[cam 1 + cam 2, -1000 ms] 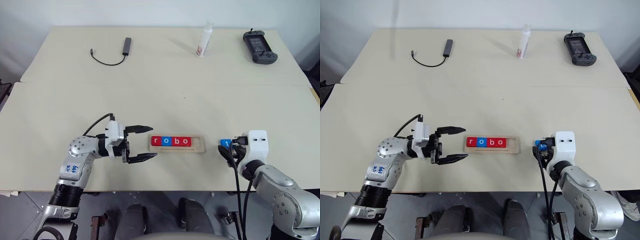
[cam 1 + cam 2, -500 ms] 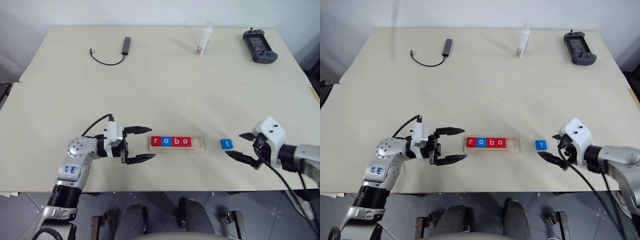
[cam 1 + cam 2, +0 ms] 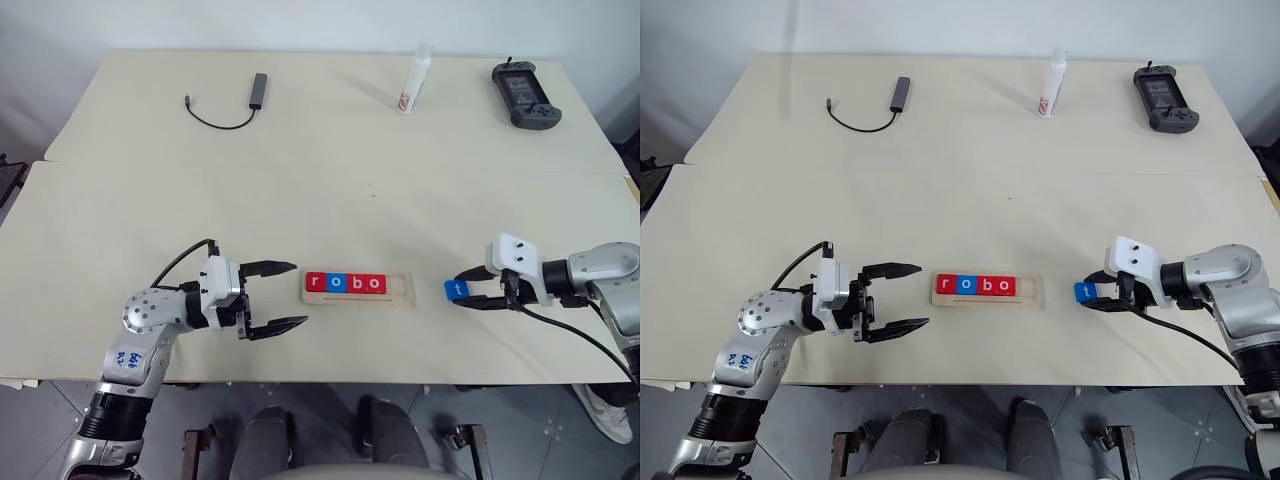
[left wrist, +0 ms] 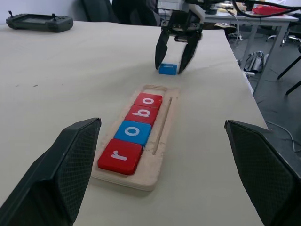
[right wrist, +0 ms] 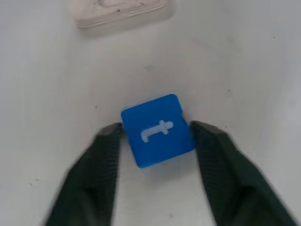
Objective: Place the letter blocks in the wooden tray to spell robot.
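The wooden tray [image 3: 401,291] lies near the table's front edge and holds a red r [image 3: 318,283], blue o [image 3: 337,283], red b [image 3: 355,283] and red o [image 3: 373,283]. Its right end slot is bare. A blue t block [image 3: 456,290] lies flat on the table just right of the tray. My right gripper [image 3: 462,290] reaches in from the right. Its fingertips [image 5: 113,134] press both sides of the t block [image 5: 157,129]. My left gripper [image 3: 300,293] hovers open just left of the tray, pointing at it.
At the table's far side lie a black cable with a hub [image 3: 255,92], a white bottle [image 3: 412,80] and a black handheld controller [image 3: 524,92]. A seam [image 3: 320,168] runs across the tabletop. The front edge is close below both grippers.
My right gripper swung out to the right, opened wide, then came in from the right and closed on the t block. The left gripper stayed open beside the tray.
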`<control>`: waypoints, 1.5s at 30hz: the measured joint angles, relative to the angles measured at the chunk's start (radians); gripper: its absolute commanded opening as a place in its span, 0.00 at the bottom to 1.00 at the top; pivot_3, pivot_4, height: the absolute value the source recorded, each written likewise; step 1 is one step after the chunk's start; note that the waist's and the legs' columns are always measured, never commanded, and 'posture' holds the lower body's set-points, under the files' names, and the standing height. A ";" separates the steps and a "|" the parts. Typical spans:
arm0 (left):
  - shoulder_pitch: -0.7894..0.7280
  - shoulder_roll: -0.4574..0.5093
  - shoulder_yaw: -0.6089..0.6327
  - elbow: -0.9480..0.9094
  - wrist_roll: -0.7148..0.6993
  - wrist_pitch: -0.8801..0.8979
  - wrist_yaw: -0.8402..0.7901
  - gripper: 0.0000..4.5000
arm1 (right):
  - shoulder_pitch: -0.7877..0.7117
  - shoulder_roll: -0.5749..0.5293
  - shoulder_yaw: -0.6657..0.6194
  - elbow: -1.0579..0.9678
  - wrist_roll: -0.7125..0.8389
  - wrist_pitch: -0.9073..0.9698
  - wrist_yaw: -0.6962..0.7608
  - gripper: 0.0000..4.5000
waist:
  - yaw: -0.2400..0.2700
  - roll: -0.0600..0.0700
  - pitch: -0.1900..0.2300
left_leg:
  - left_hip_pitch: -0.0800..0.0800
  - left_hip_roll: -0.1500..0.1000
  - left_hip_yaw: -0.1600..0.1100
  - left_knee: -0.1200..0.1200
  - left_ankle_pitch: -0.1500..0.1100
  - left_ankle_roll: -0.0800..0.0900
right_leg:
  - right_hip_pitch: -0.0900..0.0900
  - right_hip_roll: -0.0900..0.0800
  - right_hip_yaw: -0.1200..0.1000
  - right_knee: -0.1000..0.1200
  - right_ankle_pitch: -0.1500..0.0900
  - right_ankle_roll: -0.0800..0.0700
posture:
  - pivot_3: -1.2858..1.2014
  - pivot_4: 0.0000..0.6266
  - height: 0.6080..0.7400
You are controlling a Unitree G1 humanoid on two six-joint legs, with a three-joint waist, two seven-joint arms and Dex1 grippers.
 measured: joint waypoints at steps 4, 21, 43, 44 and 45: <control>0.020 0.004 0.005 -0.022 0.000 0.003 0.014 1.00 | -0.038 0.022 0.017 0.003 -0.007 0.011 0.025 0.32 | -0.001 0.000 0.000 | 0.000 0.000 0.000 0.000 0.000 0.000 | 0.000 0.000 0.000 0.000 0.000 0.000 | 0.52 0.24 1.00; 0.016 -0.003 -0.002 -0.025 0.000 0.003 0.049 1.00 | -0.154 0.135 0.159 -0.276 -0.003 0.339 -0.020 0.32 | 0.002 0.001 0.000 | -0.001 0.000 -0.002 0.000 0.000 -0.001 | 0.000 0.000 -0.001 0.000 0.000 0.000 | 0.52 0.24 1.00; 0.026 -0.010 -0.004 -0.033 0.000 -0.001 0.066 1.00 | -0.069 0.064 0.072 -0.375 0.014 0.365 -0.040 0.63 | 0.004 0.001 0.000 | -0.001 0.000 -0.002 0.001 0.000 -0.001 | 0.000 0.000 -0.001 0.000 0.000 0.000 | 0.52 0.24 1.00; 0.026 -0.010 -0.004 -0.032 0.000 -0.002 0.066 1.00 | -0.049 0.055 0.066 -0.387 0.020 0.366 -0.042 0.55 | 0.004 0.001 0.000 | -0.001 0.000 -0.001 0.000 0.000 -0.001 | 0.000 0.000 -0.001 0.000 0.000 0.000 | 0.52 0.24 1.00; 0.027 -0.009 -0.003 -0.032 -0.001 -0.002 0.065 1.00 | -0.031 0.052 0.057 -0.397 0.028 0.370 -0.044 0.48 | 0.003 0.001 0.000 | -0.001 0.000 -0.001 0.000 0.000 -0.001 | 0.000 0.000 -0.001 0.000 0.000 0.000 | 0.52 0.24 1.00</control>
